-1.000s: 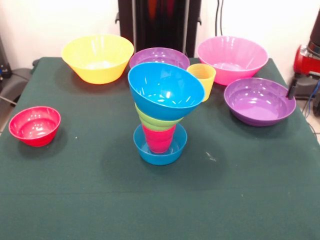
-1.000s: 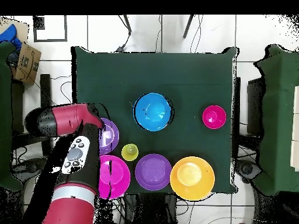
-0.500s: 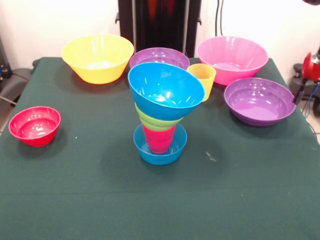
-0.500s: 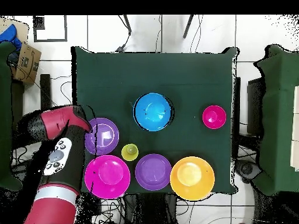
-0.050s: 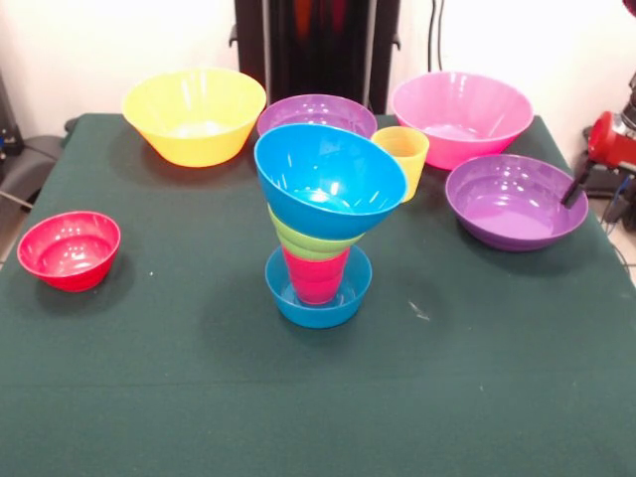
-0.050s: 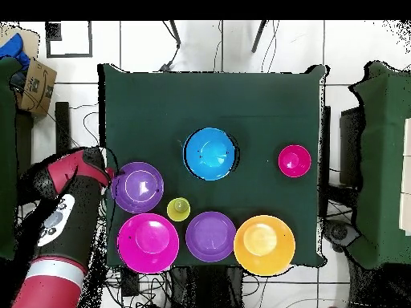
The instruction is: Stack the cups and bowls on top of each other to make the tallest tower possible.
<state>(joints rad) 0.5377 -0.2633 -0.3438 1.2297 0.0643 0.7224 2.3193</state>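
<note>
Now tower (image 5: 323,224) mid-table, well apart from arm (image 6: 60,220) off table edge

the red and black robot arm (image 6: 64,220) lies along the lower left of the overhead frame, rising from the bottom edge and slanting up to a bent red elbow at mid-left. in the front frame only a red and black part of it shows at the right edge, in the upper half, with a thin dark piece pointing down and left. that thin dark piece is a finger of the gripper
</note>
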